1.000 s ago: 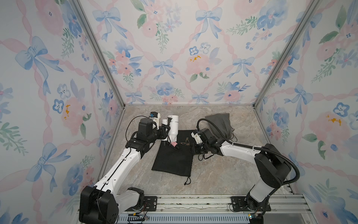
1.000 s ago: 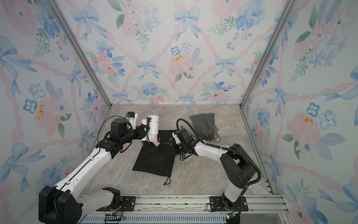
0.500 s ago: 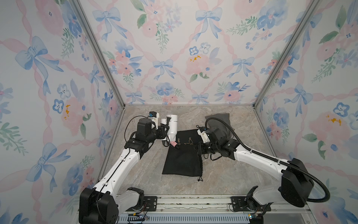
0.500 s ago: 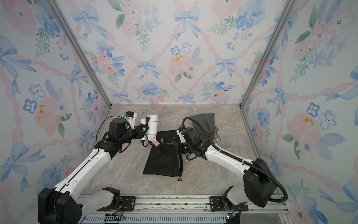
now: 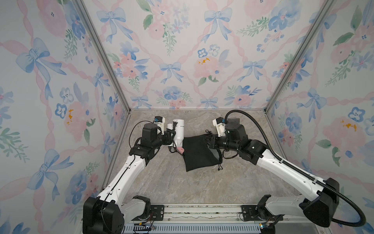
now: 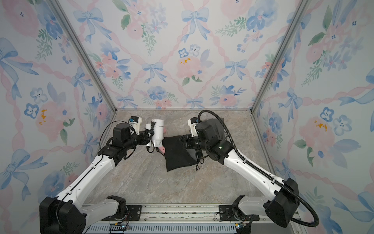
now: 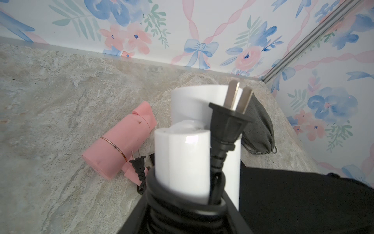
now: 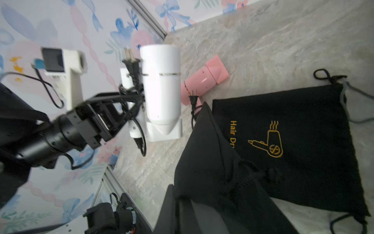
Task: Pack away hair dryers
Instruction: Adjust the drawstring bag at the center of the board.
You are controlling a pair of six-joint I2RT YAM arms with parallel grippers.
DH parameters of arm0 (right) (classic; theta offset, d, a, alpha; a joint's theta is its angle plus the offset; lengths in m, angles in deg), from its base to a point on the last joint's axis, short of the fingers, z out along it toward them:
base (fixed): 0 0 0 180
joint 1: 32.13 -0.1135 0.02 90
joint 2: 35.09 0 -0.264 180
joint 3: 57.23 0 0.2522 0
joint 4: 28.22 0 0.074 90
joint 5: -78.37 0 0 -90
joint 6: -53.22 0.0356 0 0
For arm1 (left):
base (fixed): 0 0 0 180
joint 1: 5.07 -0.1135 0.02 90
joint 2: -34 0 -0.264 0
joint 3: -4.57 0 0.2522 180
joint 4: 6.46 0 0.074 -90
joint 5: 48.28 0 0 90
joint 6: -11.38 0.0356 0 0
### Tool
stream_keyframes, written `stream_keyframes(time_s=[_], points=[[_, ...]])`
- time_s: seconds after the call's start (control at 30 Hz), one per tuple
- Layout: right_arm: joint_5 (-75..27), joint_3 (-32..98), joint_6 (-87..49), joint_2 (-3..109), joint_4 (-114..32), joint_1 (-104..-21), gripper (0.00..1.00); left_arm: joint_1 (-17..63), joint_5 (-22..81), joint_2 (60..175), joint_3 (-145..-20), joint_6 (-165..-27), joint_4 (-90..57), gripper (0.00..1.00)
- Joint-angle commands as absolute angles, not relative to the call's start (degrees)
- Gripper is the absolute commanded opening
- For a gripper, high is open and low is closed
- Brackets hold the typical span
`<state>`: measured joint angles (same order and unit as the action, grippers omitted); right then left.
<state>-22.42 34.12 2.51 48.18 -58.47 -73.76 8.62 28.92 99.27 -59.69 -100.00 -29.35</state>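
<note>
Setting: a marbled worktop walled in floral wallpaper.
White hair dryer: held upright above the worktop's back left area, its corded handle clamped in the left gripper, plug pointing up.
Pink hair dryer: lies on the worktop beneath and behind the white one.
Black pouch: mid-worktop; the right gripper, pressed together, pinches and lifts its rim.
Second black pouch: flat beneath, printed with a gold dryer.
Grey pouch: near the back edge.
Step well done: likely needs the mouth held wide and the barrel lowered nose-first, cord tucked in.
Arms: both reach inward, wrists level, facing each other.
</note>
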Motion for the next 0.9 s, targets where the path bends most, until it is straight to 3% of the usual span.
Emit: stream_keyframes(time_s=[0.0, 0.13, 0.33, 0.47, 0.53, 0.67, 0.77, 0.87], points=[[-19.9, 38.9, 6.1, 50.7, -54.9, -70.8, 0.0, 7.8, 28.7, 97.1, -59.3, -98.9, -26.2, 0.05], [-16.3, 39.5, 12.0, 53.3, -47.9, -66.1, 0.0, 7.2, 29.0, 97.0, -59.4, -98.7, -26.3, 0.05], [-6.1, 29.0, 30.3, 55.2, -31.4, -63.2, 0.0, 6.5, 29.2, 96.8, -59.4, -98.4, -26.4, 0.05], [-5.5, 25.1, 34.4, 57.2, -33.1, -63.8, 0.0, 6.3, 28.8, 96.8, -59.2, -98.3, -26.3, 0.05], [-6.6, 22.3, 34.2, 57.7, -34.1, -64.0, 0.1, 6.2, 28.7, 96.8, -59.2, -98.3, -26.2, 0.05], [-9.9, 17.8, 29.4, 56.9, -40.3, -64.6, 0.52, 6.2, 28.4, 96.7, -58.9, -98.2, -26.3, 0.05], [-10.4, 16.0, 22.8, 54.0, -47.1, -65.9, 0.69, 6.1, 28.2, 96.6, -58.6, -98.2, -26.2, 0.05], [-11.6, 15.3, 16.7, 51.8, -54.8, -67.7, 0.74, 6.1, 27.9, 96.7, -58.5, -98.2, -26.2, 0.05]])
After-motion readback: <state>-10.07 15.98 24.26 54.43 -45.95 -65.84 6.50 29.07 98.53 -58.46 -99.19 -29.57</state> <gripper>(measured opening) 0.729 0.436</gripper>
